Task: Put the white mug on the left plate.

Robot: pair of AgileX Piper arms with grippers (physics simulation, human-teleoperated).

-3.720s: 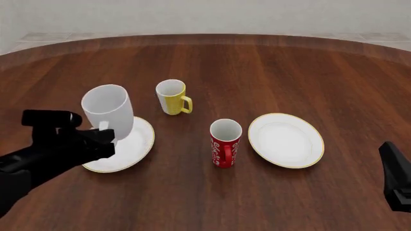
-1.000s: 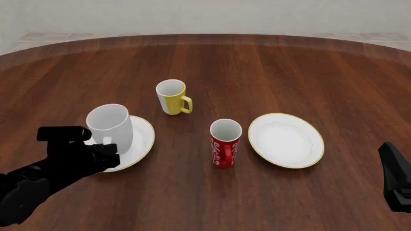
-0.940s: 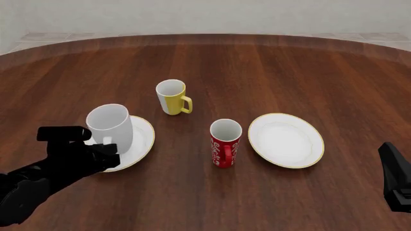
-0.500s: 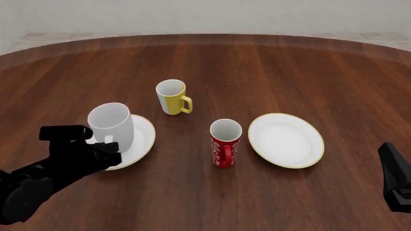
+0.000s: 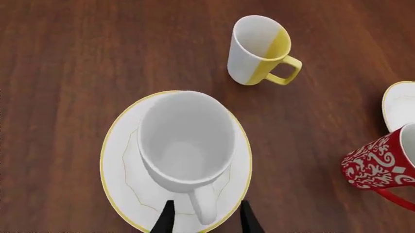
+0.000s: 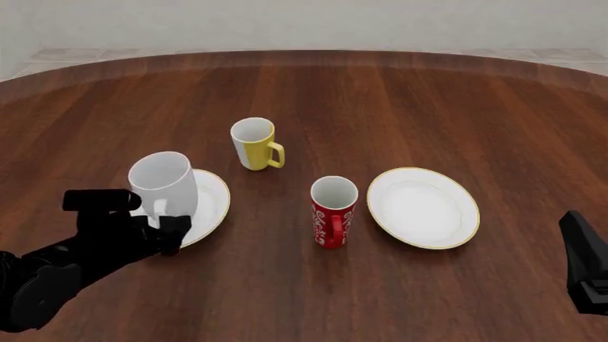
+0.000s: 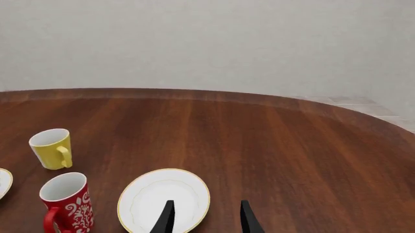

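Note:
The white mug [image 5: 186,143] [image 6: 166,187] stands upright on the left plate [image 5: 120,160] [image 6: 216,203], its handle pointing toward my left gripper [image 5: 206,206] [image 6: 156,228]. That gripper is open: its two fingers flank the handle with a gap on each side and do not touch it. In the front view the left arm hides the plate's near edge. My right gripper [image 7: 206,218] [image 6: 582,260] is open with nothing in it, low at the table's right front, near the right plate.
A yellow-and-white mug [image 6: 253,144] [image 5: 256,51] stands behind the left plate. A red patterned mug [image 6: 332,211] [image 5: 382,162] stands at mid table, between the left plate and the twin plate [image 6: 423,208] [image 7: 163,199].
The white mug came down from the air onto the left plate. Over the last second the left gripper stayed at the handle, barely moving.

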